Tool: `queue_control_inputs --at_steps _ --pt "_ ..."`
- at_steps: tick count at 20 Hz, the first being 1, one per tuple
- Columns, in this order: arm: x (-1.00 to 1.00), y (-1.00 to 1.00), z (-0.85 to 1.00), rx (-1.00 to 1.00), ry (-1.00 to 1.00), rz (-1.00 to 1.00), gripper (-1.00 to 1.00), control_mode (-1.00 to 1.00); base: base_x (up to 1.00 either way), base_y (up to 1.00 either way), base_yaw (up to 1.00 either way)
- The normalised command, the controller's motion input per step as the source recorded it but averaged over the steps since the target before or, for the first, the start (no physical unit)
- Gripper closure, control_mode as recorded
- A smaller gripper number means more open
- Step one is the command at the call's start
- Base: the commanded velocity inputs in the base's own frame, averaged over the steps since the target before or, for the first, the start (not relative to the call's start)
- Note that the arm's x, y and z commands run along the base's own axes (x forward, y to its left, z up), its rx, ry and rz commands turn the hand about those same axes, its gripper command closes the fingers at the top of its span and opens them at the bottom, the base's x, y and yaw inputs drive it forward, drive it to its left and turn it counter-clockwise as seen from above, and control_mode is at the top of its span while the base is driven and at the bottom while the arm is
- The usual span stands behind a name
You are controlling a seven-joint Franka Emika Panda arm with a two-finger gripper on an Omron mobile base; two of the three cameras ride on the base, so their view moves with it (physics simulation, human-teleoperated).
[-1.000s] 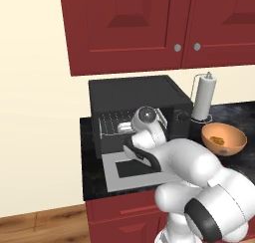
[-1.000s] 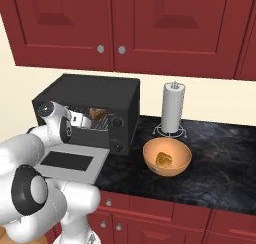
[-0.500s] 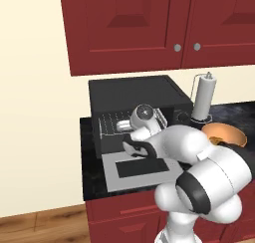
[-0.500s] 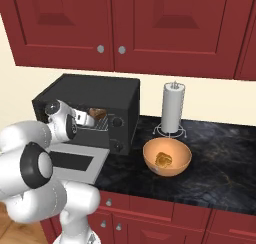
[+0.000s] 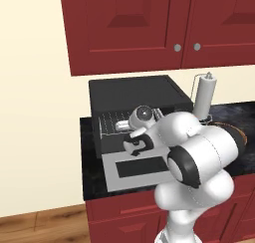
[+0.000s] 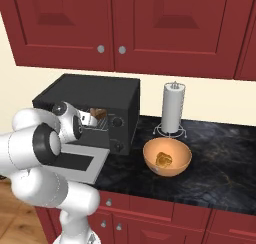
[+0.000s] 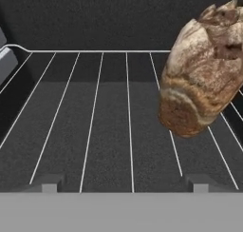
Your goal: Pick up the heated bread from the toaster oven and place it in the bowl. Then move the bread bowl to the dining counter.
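The black toaster oven [image 5: 134, 100] [image 6: 95, 100] stands with its grey door [image 5: 137, 166] dropped flat. The heated bread [image 7: 204, 69] [image 6: 99, 113], golden-brown with a darker crust, lies on the wire rack [image 7: 95, 117]. My gripper [image 7: 126, 187] [image 6: 91, 119] [image 5: 124, 125] is at the oven mouth, open, nothing between its fingertips [image 7: 50, 186]. The bread lies ahead and off to the right of the gap. The orange-tan bowl [image 6: 172, 169] sits right of the oven with a golden-brown chunk [image 6: 163, 159] inside; my arm hides most of the bowl [image 5: 240, 132] in the left base view. The dining counter is out of view.
A paper towel holder [image 6: 172, 108] [image 5: 205, 95] stands behind the bowl. Red cabinets [image 6: 115, 28] hang above the oven. The oven and bowl rest on a black counter [image 6: 225, 163] over red cabinet fronts. The oven's knobs [image 6: 118, 122] face forward.
My elbow has swung up and left, now covering most of the bowl in the left base view. The hand stays at the oven mouth with jaws open. Bread and bowl have not moved.
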Motion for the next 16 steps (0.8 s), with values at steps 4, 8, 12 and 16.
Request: queue_control_inputs --at_steps 4,8,12,16 --pt "0.35 0.00 -0.29 0.00 0.10 0.00 -1.00 -1.00 0.00 0.00 0.00" --pt "-0.05 0.00 -0.03 0.00 0.42 -0.04 -1.00 -1.00 0.00 0.00 0.00" --pt "-0.75 0.00 0.00 0.02 0.59 -0.10 -1.00 -1.00 0.00 0.00 0.00" --pt "-1.00 0.00 0.00 0.03 0.63 -0.10 -1.00 -1.00 0.00 0.00 0.00"
